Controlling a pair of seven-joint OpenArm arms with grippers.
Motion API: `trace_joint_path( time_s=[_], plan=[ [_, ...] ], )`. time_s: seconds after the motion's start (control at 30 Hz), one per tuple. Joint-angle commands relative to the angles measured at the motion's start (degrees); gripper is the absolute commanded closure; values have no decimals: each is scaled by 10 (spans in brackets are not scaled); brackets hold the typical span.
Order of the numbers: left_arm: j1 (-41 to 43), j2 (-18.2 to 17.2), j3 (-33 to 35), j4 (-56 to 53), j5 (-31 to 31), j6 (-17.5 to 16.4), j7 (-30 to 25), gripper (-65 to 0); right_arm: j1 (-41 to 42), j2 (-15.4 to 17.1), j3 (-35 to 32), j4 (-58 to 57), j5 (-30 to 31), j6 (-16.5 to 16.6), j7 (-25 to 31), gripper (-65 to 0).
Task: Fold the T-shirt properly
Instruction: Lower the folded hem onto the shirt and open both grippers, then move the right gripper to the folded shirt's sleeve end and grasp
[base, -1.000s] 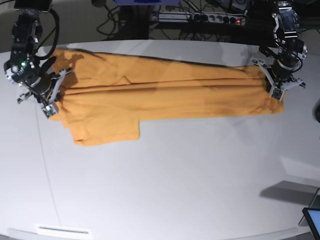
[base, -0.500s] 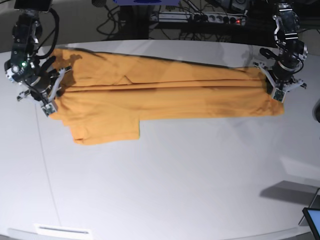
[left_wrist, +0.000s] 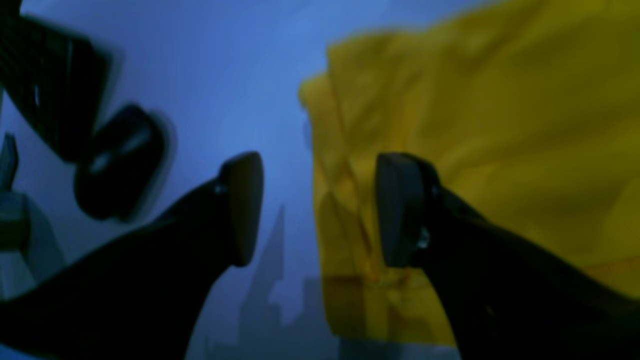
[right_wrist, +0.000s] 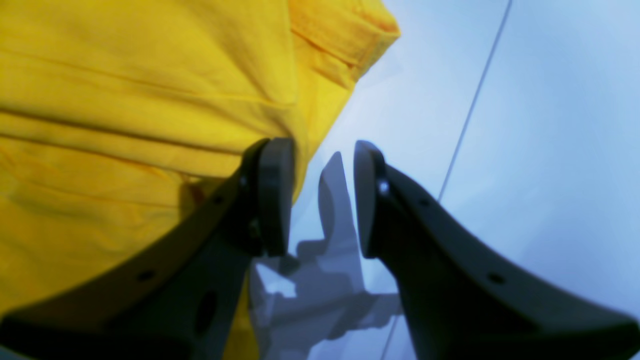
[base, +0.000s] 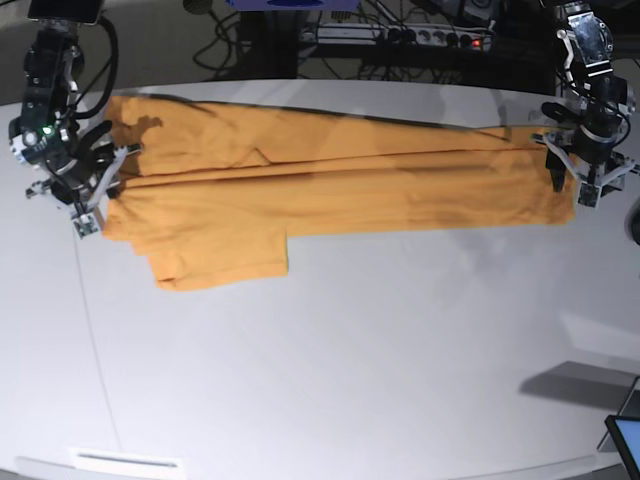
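— Left gripper (left_wrist: 320, 210): how did it stand?

— Its jaws were parted, with nothing between them but the shirt's edge lying below; it gripped nothing.

— And the right gripper (right_wrist: 322, 197)?

— Also released, one finger over the cloth's edge, the other over bare table (base: 350, 370).

— Where was the T-shirt (base: 330, 185)?

— It lay folded into a long band across the far part of the table, one sleeve jutting toward the near side at the right gripper's end.

I can't read any text, label, brand or number anywhere in these views from here.
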Motion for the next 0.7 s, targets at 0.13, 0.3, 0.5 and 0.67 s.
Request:
trace_joint_path(
  time_s=[0.13,0.3,0.5,0.67],
  plan=[
    [-12,-10,-9,21,0,5,-7,-356,7,11,3,13,1,-6,4,-202],
    [-14,-9,-41,23,0,5,-7,-356,6,11,3,14,1,-7,4,-202],
    [-32,-9,-41,28,0,5,-7,-356,25,23,18,48,-7,-7,1,-202],
    [-44,-9,-41,48,0,5,-7,-356,73,31,21,54,-91,-4,-34,-202]
  ],
)
